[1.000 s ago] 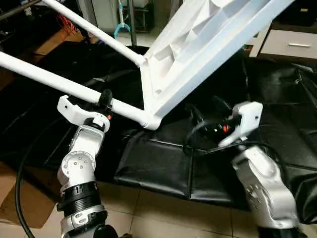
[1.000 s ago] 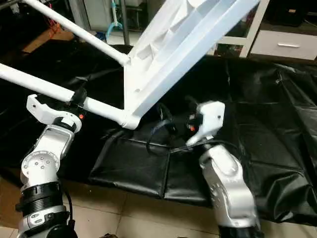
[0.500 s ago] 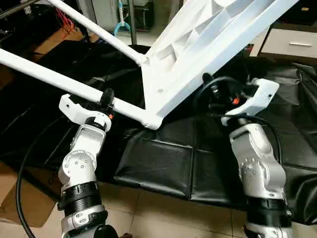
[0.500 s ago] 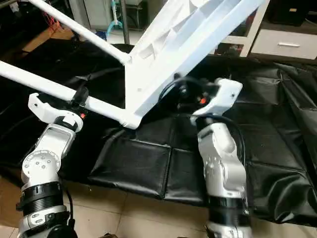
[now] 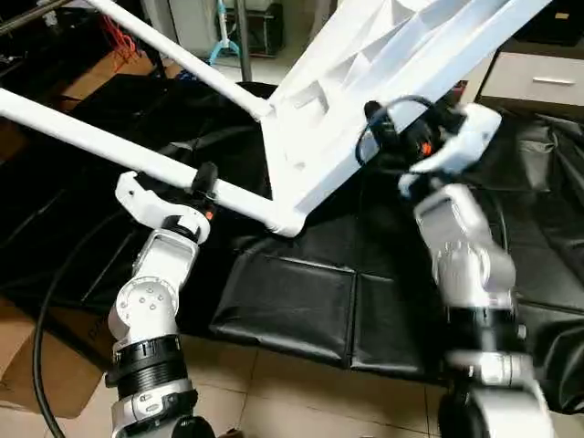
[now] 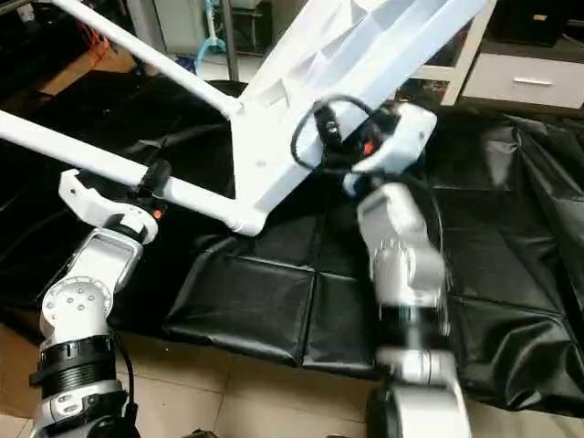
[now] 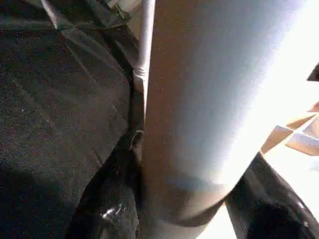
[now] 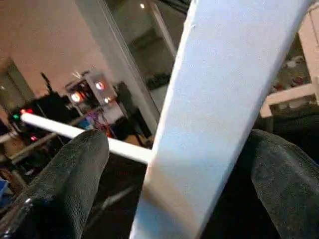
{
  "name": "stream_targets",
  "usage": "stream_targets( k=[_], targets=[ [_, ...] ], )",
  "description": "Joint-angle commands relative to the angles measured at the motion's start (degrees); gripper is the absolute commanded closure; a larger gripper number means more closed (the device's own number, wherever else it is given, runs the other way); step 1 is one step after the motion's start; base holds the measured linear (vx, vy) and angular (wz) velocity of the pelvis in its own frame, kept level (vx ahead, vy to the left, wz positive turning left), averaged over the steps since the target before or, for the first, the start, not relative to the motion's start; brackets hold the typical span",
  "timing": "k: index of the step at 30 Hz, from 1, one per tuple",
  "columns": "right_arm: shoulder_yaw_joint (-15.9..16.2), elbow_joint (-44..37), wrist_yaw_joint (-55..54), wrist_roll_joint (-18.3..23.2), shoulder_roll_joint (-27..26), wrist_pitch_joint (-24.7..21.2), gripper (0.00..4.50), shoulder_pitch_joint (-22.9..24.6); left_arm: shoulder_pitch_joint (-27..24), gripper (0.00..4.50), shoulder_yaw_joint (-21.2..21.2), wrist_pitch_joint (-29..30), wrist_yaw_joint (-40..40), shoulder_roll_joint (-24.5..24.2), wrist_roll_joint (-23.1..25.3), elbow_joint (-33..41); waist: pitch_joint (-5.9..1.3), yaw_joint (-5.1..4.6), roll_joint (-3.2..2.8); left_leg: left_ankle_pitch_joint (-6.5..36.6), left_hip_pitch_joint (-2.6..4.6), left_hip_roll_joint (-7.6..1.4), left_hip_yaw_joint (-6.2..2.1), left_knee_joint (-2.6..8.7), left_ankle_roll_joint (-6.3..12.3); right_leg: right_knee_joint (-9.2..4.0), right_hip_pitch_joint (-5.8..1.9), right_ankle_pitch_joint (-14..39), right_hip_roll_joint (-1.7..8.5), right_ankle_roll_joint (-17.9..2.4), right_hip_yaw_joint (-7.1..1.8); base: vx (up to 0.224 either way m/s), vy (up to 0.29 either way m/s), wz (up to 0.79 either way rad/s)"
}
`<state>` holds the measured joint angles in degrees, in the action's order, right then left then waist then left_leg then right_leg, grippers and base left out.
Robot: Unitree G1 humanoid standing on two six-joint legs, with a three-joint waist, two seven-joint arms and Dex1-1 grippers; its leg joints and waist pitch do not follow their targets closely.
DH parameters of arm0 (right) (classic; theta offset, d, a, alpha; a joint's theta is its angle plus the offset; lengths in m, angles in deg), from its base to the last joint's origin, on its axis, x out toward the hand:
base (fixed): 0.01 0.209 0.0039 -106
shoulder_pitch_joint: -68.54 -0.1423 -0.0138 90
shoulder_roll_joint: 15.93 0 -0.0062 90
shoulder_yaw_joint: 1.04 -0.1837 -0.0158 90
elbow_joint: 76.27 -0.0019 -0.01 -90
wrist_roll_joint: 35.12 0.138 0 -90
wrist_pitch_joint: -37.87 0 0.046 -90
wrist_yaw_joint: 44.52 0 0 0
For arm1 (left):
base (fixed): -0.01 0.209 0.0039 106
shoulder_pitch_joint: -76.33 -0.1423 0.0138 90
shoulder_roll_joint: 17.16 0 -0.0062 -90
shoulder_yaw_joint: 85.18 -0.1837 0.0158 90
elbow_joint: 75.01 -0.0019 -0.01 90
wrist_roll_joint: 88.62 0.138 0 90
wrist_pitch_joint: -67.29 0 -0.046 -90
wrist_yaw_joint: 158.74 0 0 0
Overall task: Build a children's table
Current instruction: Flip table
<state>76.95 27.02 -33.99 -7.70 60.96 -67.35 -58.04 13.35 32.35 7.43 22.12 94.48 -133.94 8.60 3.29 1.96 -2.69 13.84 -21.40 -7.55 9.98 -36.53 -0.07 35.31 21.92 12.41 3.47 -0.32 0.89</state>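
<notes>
The children's table top [image 5: 401, 46] stands tilted, ribbed underside facing me, its low corner socket [image 5: 285, 222] resting on the black mat [image 5: 292, 292]. Two white legs run up to the left: the near one [image 5: 91, 141] and a far one [image 5: 173, 55]. My left gripper [image 5: 199, 182] is shut on the near leg [image 7: 209, 99], a short way from the socket. My right gripper [image 5: 379, 128] is raised at the top's lower rim. It stands open, its black fingers [image 8: 65, 184] on either side of the white rim [image 8: 219, 99].
The black padded mat covers the work table ahead, with floor tiles [image 5: 301, 392] below its near edge. A white drawer unit [image 5: 538, 82] stands at the back right. Cardboard [image 5: 18, 365] and a black cable [image 5: 41, 310] lie at the lower left.
My right arm has risen from low over the mat and swung in, bringing its open fingers astride the table top's rim. The left gripper has kept its hold on the leg.
</notes>
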Motion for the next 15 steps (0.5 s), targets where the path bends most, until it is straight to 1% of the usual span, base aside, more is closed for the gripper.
stream_targets(
  k=[1,4,6,7,8,9,12,13,15],
  targets=[
    [-0.2,0.9,0.5,-0.1,0.3,-1.0,0.00,-0.8,-1.5,2.55,-0.9,1.8,-0.5,1.0,-1.7,-1.6,-3.94,-0.27,0.94,-3.8,0.83,-4.71,-1.71,4.35,4.53,-2.74,-2.28,-4.5,4.60,-14.6,-2.09,0.000,0.000,0.00],
    [-0.9,3.0,1.1,0.4,1.4,-2.0,0.00,-2.2,-1.9,2.55,-1.3,2.1,-0.8,0.8,-1.6,-1.2,-4.03,-0.27,0.96,-4.4,0.82,-4.68,-1.71,4.21,5.41,-2.63,-2.34,-4.8,4.60,-15.1,-2.00,0.000,0.000,0.00],
    [-0.8,4.1,1.0,-0.3,2.5,-2.3,0.00,-2.7,-1.9,2.55,-1.4,2.2,-0.8,0.8,-1.5,-1.2,-4.01,-0.16,0.99,-4.6,0.93,-4.69,-1.60,4.13,5.65,-2.70,-2.19,-4.6,4.51,-15.3,-2.00,0.000,0.000,0.00],
    [-0.7,4.9,0.9,-1.1,3.3,-2.5,0.00,-3.0,-2.1,2.55,-1.5,2.1,-0.9,0.7,-1.4,-1.1,-4.03,-0.07,0.85,-5.0,0.81,-4.72,-1.68,4.12,5.74,-2.59,-2.30,-4.7,4.59,-15.3,-1.99,0.000,0.000,0.00],
    [-1.5,5.4,1.3,-0.4,3.5,-2.2,0.00,-3.3,-2.2,2.55,-1.5,2.2,-0.9,0.7,-1.4,-1.0,-4.07,-0.14,0.87,-5.0,0.85,-4.71,-1.63,4.07,5.87,-2.60,-2.27,-4.8,4.55,-15.4,-1.95,0.000,0.000,0.00],
    [-2.1,5.8,1.6,0.3,3.5,-2.1,0.29,-3.5,-2.3,2.55,-1.6,2.2,-1.0,0.6,-1.3,-0.9,-4.06,-0.14,0.91,-4.7,0.87,-4.71,-1.60,4.07,5.99,-2.62,-2.27,-4.7,4.59,-15.5,-1.97,0.000,0.000,0.00],
    [-3.3,6.4,2.0,1.5,3.9,-2.0,0.42,-4.0,-2.6,2.56,-1.8,2.4,-1.1,0.5,-1.5,-0.7,-4.09,-0.13,1.04,-4.9,0.76,-4.76,-1.63,4.01,6.51,-2.58,-2.37,-4.8,4.68,-15.9,-1.97,0.000,0.000,0.00],
    [-4.2,6.9,2.3,2.5,4.1,-2.3,0.42,-4.5,-2.7,2.56,-1.9,2.5,-1.3,0.4,-1.5,-0.6,-4.10,-0.13,1.06,-4.8,0.73,-4.77,-1.62,3.99,6.86,-2.57,-2.39,-4.6,4.72,-16.0,-1.97,0.000,0.000,0.00],
    [-5.0,7.9,2.9,3.4,4.5,-2.7,0.69,-5.2,-2.9,2.57,-2.1,2.5,-1.4,0.2,-1.5,-0.5,-4.14,-0.19,1.01,-4.8,0.80,-4.77,-1.63,3.97,7.10,-2.57,-2.30,-4.1,4.61,-16.2,-1.89,0.000,0.000,0.00]
  ],
)
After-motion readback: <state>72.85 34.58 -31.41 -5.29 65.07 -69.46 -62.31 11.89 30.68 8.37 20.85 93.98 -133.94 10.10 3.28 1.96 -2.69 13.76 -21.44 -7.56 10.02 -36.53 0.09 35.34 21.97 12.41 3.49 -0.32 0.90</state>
